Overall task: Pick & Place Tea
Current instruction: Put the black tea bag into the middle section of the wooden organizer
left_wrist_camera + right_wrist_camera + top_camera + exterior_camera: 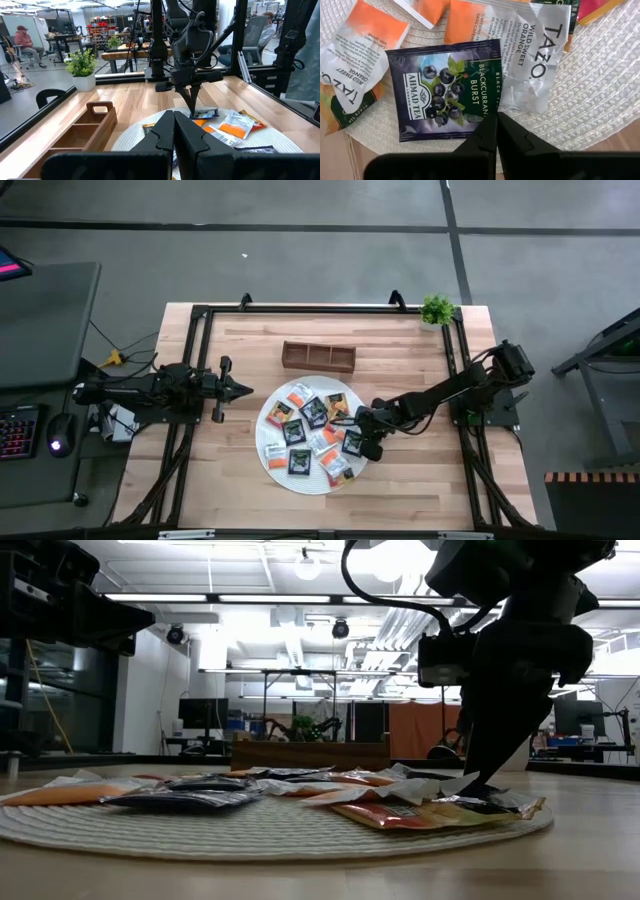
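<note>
Several small tea sachets, black, orange and silver, lie flat on a round white woven mat (283, 480) at the table's middle. My right gripper (362, 442) reaches in from the right and stands over the mat's right side, shut on a black blackcurrant sachet (442, 90). A silver sachet (540, 65) lies right beside that one. The low view shows the right gripper (480, 778) coming down onto the sachets. My left gripper (243, 390) is shut, holds nothing, and hovers left of the mat, pointing right. My right gripper has its shut fingertips (490, 127) on the black sachet's corner (487, 112), next to the silver sachet. The fingers come from above, slanting in from the table's right. The fingers hide the corner itself. The sachet lies flat on the mat.
A brown wooden tray with three compartments (318, 357) stands just beyond the mat toward the far edge. A small potted plant (437, 310) sits at the far right corner. Black frame rails (190, 350) border the table. Bare wood shows near the mat's front and right.
</note>
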`<move>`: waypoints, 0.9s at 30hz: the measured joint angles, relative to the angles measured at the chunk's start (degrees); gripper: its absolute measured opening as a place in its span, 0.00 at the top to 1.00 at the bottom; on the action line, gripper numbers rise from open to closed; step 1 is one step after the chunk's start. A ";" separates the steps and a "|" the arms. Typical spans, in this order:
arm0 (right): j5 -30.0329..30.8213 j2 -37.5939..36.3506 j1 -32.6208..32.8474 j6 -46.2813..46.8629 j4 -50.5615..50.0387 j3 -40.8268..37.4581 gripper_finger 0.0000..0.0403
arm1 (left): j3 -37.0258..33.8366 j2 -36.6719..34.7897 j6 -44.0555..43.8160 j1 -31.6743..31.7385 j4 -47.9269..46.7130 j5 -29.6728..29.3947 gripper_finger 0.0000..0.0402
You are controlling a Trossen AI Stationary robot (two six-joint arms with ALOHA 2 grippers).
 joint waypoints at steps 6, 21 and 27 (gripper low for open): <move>1.88 -3.34 0.09 0.00 -0.51 -0.11 1.00 | 0.00 0.00 -0.01 -0.02 0.00 0.01 1.00; 9.93 -8.93 0.00 -1.68 -7.82 5.10 1.00 | 0.00 0.01 0.00 -0.01 0.00 0.02 1.00; 16.16 -9.51 -1.88 -7.58 -16.90 12.07 1.00 | 0.00 0.01 0.01 -0.01 0.00 0.01 1.00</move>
